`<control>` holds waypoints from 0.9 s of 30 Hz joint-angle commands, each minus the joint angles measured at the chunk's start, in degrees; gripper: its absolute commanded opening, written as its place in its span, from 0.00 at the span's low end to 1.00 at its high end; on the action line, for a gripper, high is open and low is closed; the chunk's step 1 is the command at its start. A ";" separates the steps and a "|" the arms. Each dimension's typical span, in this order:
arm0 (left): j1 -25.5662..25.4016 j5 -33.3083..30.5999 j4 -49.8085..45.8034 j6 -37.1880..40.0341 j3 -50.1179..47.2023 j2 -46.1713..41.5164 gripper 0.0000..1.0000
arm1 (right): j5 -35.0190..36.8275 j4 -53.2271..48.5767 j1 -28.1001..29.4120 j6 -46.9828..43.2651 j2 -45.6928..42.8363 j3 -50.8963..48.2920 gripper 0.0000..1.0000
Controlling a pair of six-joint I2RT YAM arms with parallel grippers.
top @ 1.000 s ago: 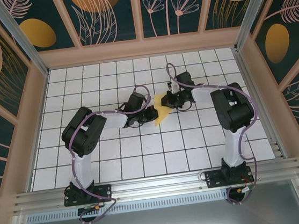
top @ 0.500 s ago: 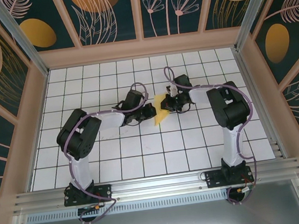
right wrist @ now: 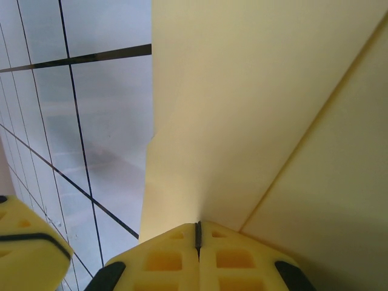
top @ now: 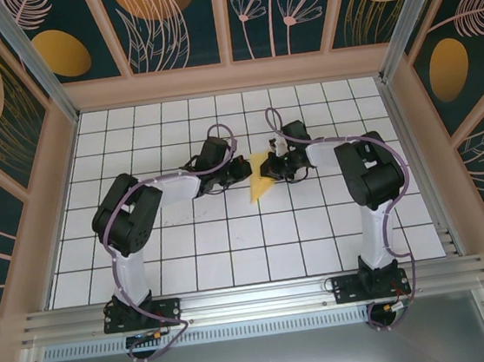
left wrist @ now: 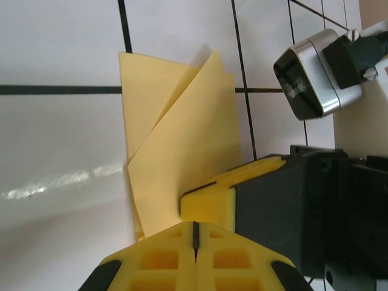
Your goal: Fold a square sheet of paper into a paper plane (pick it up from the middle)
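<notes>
On the counter (top: 232, 243), the square sheet of paper (top: 259, 189), folded to a wedge, points its tip toward the bases. At its right side, the right gripper (top: 269, 169) jaws clamp it. The left gripper (top: 241, 169) jaws are clenched just beside its left edge.

Left gripper (top: 241, 169) and right gripper (top: 268, 167) meet over the sheet of paper (top: 260, 188) mid-table, with hardly any gap between them (left arm (top: 124, 216) and right arm (top: 371, 166) bend in on either flank). The table (top: 233, 252) has bare tiles towards the bases and along the far wall (top: 230, 77).
</notes>
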 commanded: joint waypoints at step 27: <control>0.08 -1.48 -3.90 2.18 3.19 9.70 0.00 | -5.60 14.70 2.48 11.95 -9.57 -12.60 0.02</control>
